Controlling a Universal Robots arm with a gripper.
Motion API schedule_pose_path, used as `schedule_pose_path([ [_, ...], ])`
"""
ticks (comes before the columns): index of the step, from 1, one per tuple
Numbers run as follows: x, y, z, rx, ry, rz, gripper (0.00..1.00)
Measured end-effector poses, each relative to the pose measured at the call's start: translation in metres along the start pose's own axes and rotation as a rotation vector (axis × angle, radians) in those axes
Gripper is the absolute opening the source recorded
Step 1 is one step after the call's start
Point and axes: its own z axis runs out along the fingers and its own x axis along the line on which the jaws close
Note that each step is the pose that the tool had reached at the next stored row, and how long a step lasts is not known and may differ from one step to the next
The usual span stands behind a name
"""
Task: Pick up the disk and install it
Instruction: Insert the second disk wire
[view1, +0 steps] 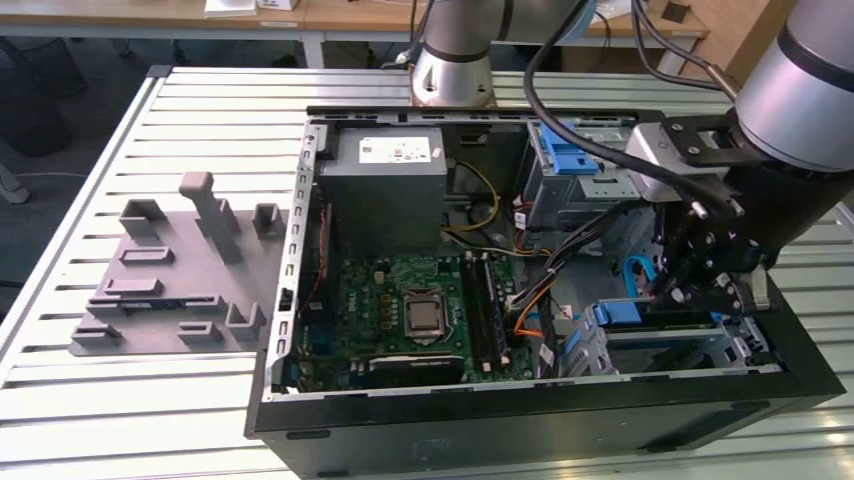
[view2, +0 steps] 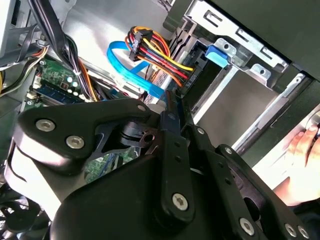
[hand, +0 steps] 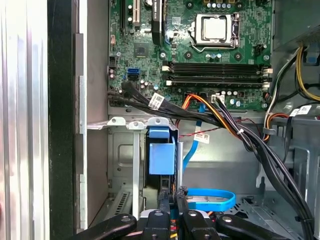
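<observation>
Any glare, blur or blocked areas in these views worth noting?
Exterior view: even light, arm blocking part of the case at the exterior view's right. Second wrist view: dark gripper linkage blocks much of the frame. First wrist view: motherboard sharp, slatted table bright.

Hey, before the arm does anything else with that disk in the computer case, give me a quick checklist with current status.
1. Grip: ok, gripper shut on the disk.
2. Aligned with drive cage: ok, it stands in the slot.
3. Fully seated: cannot tell.
4. Path clear: not ok, blue cable loops beside the gripper.
5. People clear: not ok, a hand is at the case.
</observation>
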Motion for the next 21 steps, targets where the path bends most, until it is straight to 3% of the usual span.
schedule_pose_path([
  [21, 0.0019, 0.0002, 0.0054, 0.0012, -0.0005, 0.000, 0.18],
])
